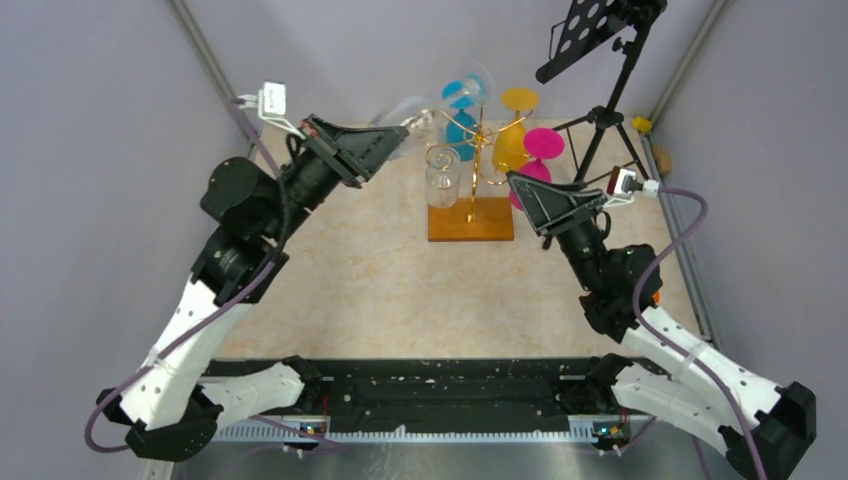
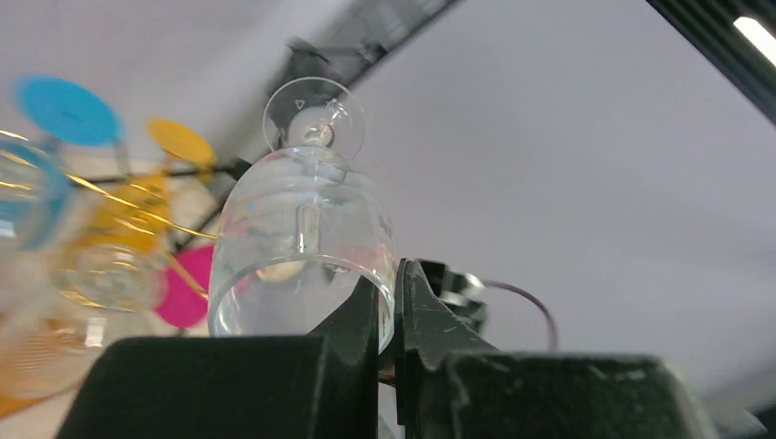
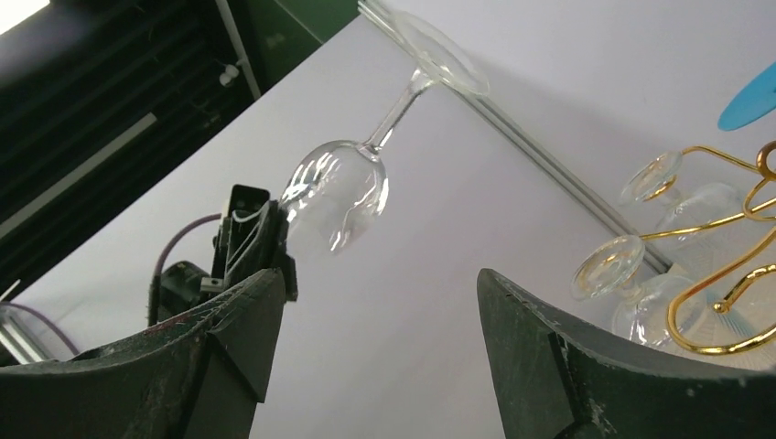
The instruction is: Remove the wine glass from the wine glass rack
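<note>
Left hand (image 2: 389, 306) closed on the wine glass (image 2: 302, 229), with the rim caught between the two fingers (image 2: 352, 315). Glass in the air, tilted, with the open mouth toward the hand and the foot pointing up and away. Off the rack (image 1: 474, 178) and over to its left; in the right wrist view, well apart from the curled gold arms.

Right hand (image 3: 380, 293) wide open and gripping nothing, held up just to the right of the rack and facing the lifted glass.

Rack upright on its wooden base (image 1: 470, 222), toward the far side of the worktop (image 1: 400, 290). Crowded all round:
- clear glass (image 1: 441, 175) hanging on the near left arm, just beside the pole and closest to the lifted one
- blue glass (image 1: 460, 128) behind it, near the foot of the held glass in the top view, though blur there hides whether they touch
- yellow glass (image 1: 512, 145) at the back right
- pink glass (image 1: 543, 143) on the right, partly hidden behind the right hand

Black tripod stand (image 1: 603, 120) in the far right corner, behind the pink glass.
</note>
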Tool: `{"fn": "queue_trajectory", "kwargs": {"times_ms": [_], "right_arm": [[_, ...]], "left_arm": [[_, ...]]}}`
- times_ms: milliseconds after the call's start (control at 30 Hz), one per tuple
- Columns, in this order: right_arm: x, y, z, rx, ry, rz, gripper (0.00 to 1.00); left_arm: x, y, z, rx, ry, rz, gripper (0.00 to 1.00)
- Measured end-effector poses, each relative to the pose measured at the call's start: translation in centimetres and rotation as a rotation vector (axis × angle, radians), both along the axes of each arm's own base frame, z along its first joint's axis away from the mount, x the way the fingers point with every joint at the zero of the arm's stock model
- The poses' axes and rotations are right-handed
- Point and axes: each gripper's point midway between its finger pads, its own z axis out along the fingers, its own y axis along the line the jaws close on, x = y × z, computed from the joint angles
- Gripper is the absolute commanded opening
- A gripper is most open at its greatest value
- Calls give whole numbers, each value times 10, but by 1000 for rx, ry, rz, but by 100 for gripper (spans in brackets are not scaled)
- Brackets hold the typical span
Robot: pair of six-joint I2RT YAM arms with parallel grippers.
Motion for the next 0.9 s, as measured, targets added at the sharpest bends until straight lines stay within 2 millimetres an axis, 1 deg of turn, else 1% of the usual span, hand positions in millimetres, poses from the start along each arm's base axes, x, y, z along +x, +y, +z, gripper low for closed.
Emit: {"fn": "queue_trajectory", "kwargs": {"times_ms": [33,100,200,267,367,467,533,600,667,767,833,900], "right_arm": [[-4,-2,1,-24,-2,-2,78],[-13,-7,4,-62,-8,-13,77],[-25,-20,8,-113,-20,-46,77],[-31,-28,8,-150,-20,-72,77],[-41,-43,11,-189,-24,-120,76],[-46,-55,13,-232,-21,-163,75],[-47,-58,12,-268,-13,-180,75],[-46,-60,7,-306,1,-195,75],[-44,-60,0,-344,22,-206,74],[-40,-60,-17,-404,62,-215,74],[-38,-59,-27,-439,86,-218,74],[-37,-60,-37,-469,108,-222,74]], "left_arm": [[2,11,2,28,-15,63,0],[8,39,5,95,-37,218,0],[15,81,0,197,-32,430,0],[19,107,-11,280,-13,560,0],[24,143,-32,414,41,725,0],[28,166,-56,541,102,834,0],[32,178,-74,634,149,889,0],[37,186,-88,705,191,922,0],[44,197,-103,770,245,947,0],[59,217,-127,842,346,981,0],[69,224,-146,887,414,967,0],[80,226,-165,922,475,927,0]]}}
